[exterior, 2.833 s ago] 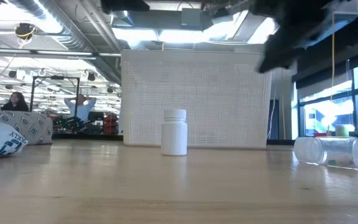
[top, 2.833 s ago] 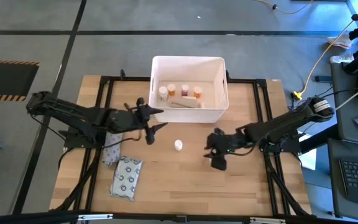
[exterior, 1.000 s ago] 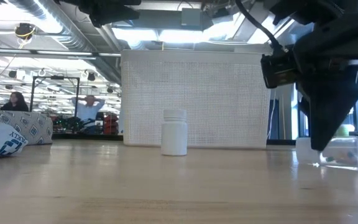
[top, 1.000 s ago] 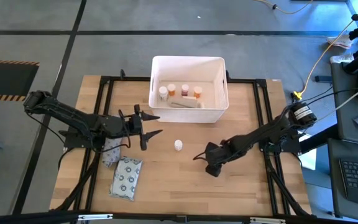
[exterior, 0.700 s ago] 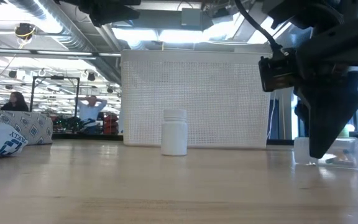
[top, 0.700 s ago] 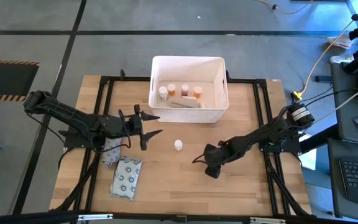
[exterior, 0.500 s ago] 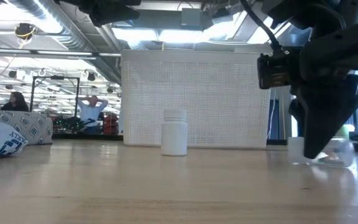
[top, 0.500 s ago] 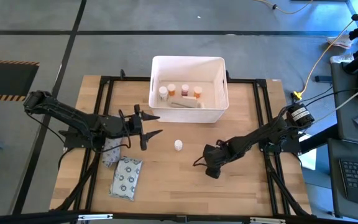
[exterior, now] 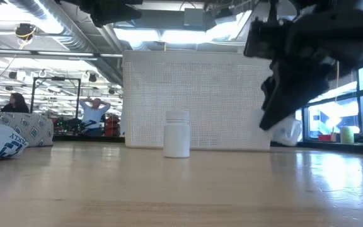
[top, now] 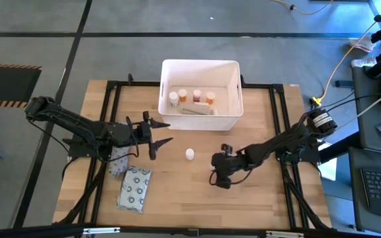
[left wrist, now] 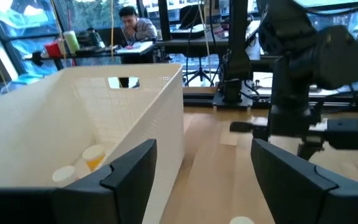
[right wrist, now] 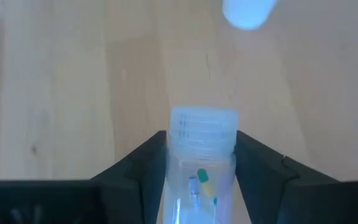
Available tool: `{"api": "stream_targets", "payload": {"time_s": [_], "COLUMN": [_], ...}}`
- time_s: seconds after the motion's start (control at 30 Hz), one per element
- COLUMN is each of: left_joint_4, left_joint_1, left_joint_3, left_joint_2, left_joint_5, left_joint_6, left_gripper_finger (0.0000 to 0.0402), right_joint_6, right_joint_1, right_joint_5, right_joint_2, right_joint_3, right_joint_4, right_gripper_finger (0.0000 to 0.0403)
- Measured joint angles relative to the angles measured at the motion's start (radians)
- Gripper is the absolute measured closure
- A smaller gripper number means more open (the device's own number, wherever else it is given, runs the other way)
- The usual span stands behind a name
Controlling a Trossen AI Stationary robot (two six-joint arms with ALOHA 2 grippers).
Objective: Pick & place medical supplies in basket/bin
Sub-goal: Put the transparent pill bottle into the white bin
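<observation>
High view: bin (top: pixel 166 66) sitting at twelve o'clock on the table (top: pixel 177 198), already holding several capped bottles (top: pixel 196 96) and a long pale piece lying flat. Remaining outside: one small white bottle (top: pixel 189 154) standing at table centre, a ringed packet (top: pixel 135 189) at seven o'clock, another packet (top: pixel 116 162) partly hidden under the left arm. Judging roughly half done. Right gripper (top: pixel 218 177) hanging at about four o'clock from the white bottle, near but apart. Left gripper (top: pixel 159 132) waiting at nine o'clock of the bin's near wall, fingers spread, holding nothing.

Low view: white bottle (exterior: pixel 176 133) standing upright in front of the bin wall (exterior: pixel 200 94); right gripper (exterior: pixel 277 121) raised off the wood at three o'clock of it, carrying a clear vial (exterior: pixel 287 131) clear of the table.

Left wrist view: looking past parted, empty fingers (left wrist: pixel 129 168) into the bin (left wrist: pixel 73 112), a white-capped orange bottle (left wrist: pixel 93 155) inside; other arm beyond.

Right wrist view: fingers (right wrist: pixel 143 163) clamping a clear ribbed vial (right wrist: pixel 201 152) with small coloured bits inside; white bottle's top (right wrist: pixel 247 11) showing beyond it. Judging next: carrying the vial toward table centre, to meet the left gripper.
</observation>
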Motion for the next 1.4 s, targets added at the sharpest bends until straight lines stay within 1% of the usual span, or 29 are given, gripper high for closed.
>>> {"api": "stream_targets", "payload": {"time_s": [0.17, 0.23, 0.3, 0.37, 0.47, 0.53, 0.63, 0.7, 0.8, 0.93, 1.07, 1.2, 1.4], "left_joint_4": [-0.013, -0.013, 0.021, 0.036, 0.027, -0.003, -0.053, -0.092, -0.143, -0.153, -0.16, -0.147, -0.127], "left_joint_1": [0.001, 0.0, -0.002, -0.004, 0.002, 0.008, 0.014, 0.014, 0.013, 0.014, 0.023, 0.032, 0.04], "left_joint_3": [0.0, 0.0, 0.0, 0.012, 0.067, 0.11, 0.198, 0.261, 0.348, 0.438, 0.482, 0.501, 0.502], "left_joint_2": [0.0, 0.005, 0.028, 0.059, 0.132, 0.196, 0.304, 0.375, 0.465, 0.552, 0.605, 0.629, 0.633], "left_joint_5": [0.017, 0.074, 0.113, 0.113, 0.1, 0.118, 0.175, 0.232, 0.325, 0.423, 0.478, 0.491, 0.529], "left_joint_6": [-0.054, 0.016, 0.126, 0.216, 0.308, 0.365, 0.43, 0.473, 0.53, 0.566, 0.578, 0.578, 0.577], "left_gripper_finger": [0.0146, 0.0147, 0.0149, 0.0149, 0.015, 0.015, 0.015, 0.015, 0.015, 0.015, 0.015, 0.015, 0.015], "right_joint_6": [-0.104, -0.137, -0.147, -0.13, -0.077, -0.035, 0.015, 0.041, 0.067, 0.077, 0.066, 0.048, 0.02], "right_joint_1": [-0.001, -0.008, -0.025, -0.051, -0.094, -0.122, -0.163, -0.187, -0.213, -0.228, -0.229, -0.228, -0.231], "right_joint_5": [0.0, -0.006, -0.033, -0.091, -0.217, -0.303, -0.426, -0.503, -0.577, -0.597, -0.597, -0.601, -0.6], "right_joint_2": [-0.061, -0.093, -0.124, -0.155, -0.194, -0.208, -0.215, -0.215, -0.215, -0.215, -0.215, -0.217, -0.217], "right_joint_3": [0.0, 0.0, 0.0, 0.0, 0.0, 0.001, 0.002, 0.002, 0.002, 0.002, 0.002, 0.002, 0.002], "right_joint_4": [0.003, 0.006, 0.013, 0.029, 0.059, 0.091, 0.155, 0.182, 0.21, 0.211, 0.217, 0.254, 0.304], "right_gripper_finger": [0.0232, 0.0232, 0.0232, 0.0232, 0.0232, 0.0232, 0.0232, 0.0232, 0.0232, 0.0232, 0.0232, 0.0232, 0.0232]}}
